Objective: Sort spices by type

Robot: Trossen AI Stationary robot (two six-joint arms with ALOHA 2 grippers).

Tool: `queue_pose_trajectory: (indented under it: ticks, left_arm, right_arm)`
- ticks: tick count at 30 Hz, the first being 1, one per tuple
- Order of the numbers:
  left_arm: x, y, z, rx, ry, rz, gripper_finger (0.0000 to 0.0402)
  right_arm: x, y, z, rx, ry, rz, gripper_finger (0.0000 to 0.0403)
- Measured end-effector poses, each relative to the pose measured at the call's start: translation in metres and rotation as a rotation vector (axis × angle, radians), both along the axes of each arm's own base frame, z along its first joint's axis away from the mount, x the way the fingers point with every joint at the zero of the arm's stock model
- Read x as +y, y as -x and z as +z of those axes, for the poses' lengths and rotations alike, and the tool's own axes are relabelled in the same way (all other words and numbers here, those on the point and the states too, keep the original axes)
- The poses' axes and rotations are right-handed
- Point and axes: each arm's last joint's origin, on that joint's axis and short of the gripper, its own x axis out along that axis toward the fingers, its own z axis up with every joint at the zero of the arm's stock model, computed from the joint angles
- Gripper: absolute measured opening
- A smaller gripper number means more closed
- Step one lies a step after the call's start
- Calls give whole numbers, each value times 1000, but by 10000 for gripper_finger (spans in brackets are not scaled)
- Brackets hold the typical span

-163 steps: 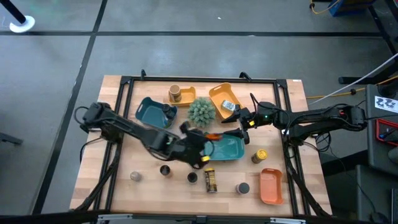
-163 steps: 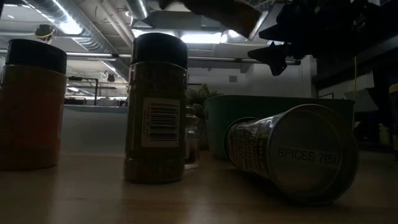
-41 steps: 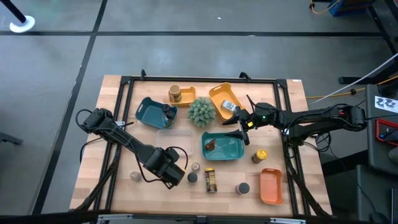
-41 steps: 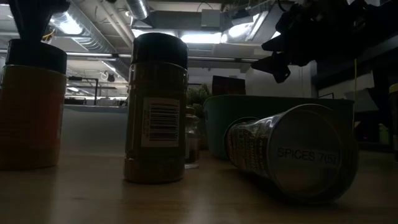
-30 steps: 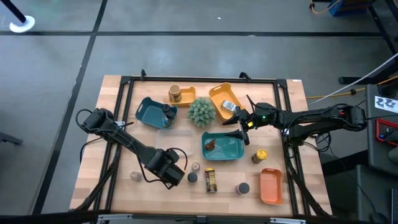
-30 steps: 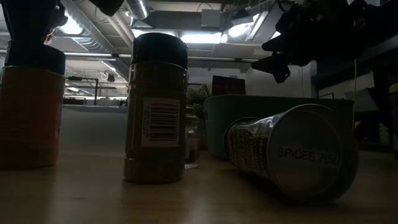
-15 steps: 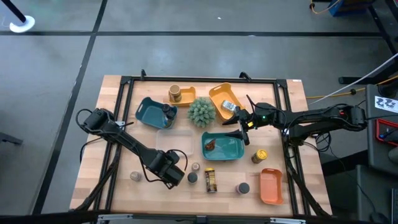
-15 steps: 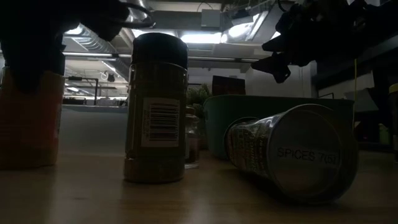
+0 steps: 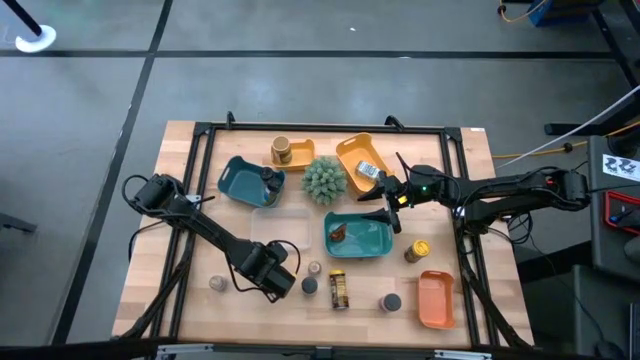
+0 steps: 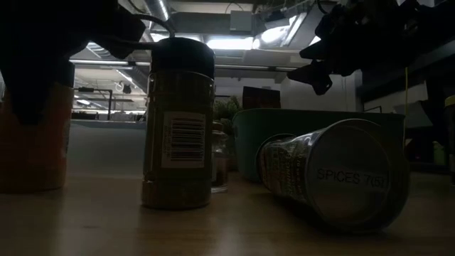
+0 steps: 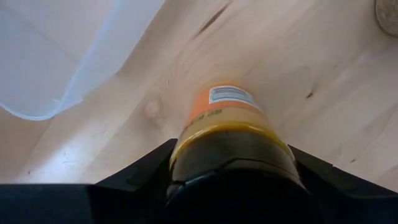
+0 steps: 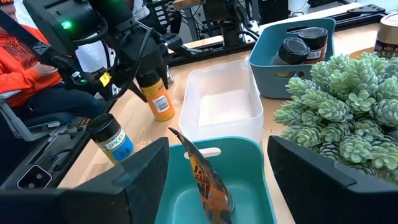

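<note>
An orange spice jar with a dark cap (image 11: 227,124) stands upright on the wood near the table's front left, also seen in the right wrist view (image 12: 159,99). My left gripper (image 9: 268,272) points down over it, open, one finger on either side of the cap (image 11: 231,152); I see no touch. My right gripper (image 9: 380,198) hangs open, level, above the teal tray (image 9: 378,245), where an amber packet (image 12: 205,177) leans upright. Nothing is between its fingers.
A clear tray (image 9: 280,222) lies just beyond the orange jar. A blue tray (image 9: 240,182) holds dark-capped jars; a plant (image 9: 324,180) stands mid-table. A sachet (image 9: 370,170) lies in a yellow tray. Jars stand and a tin lies on its side along the front; an orange tray (image 9: 436,298) is front right.
My left gripper has come across and down from near the teal tray to the orange jar, turned and opened, so its fingers now stand around the cap. The jar has not moved. My right arm has kept still.
</note>
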Motion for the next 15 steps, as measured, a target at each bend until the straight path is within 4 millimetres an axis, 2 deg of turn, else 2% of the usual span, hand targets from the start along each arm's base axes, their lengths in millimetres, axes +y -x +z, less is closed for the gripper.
queue_pose_trajectory:
  ticks: [8, 15]
  left_arm:
    - [0, 0, 0, -8, -12, 4, 192]
    - [4, -1, 2, -7, -11, 14, 192]
  right_arm:
    - [0, 0, 0, 0, 0, 0, 273]
    - [0, 0, 0, 0, 0, 0, 273]
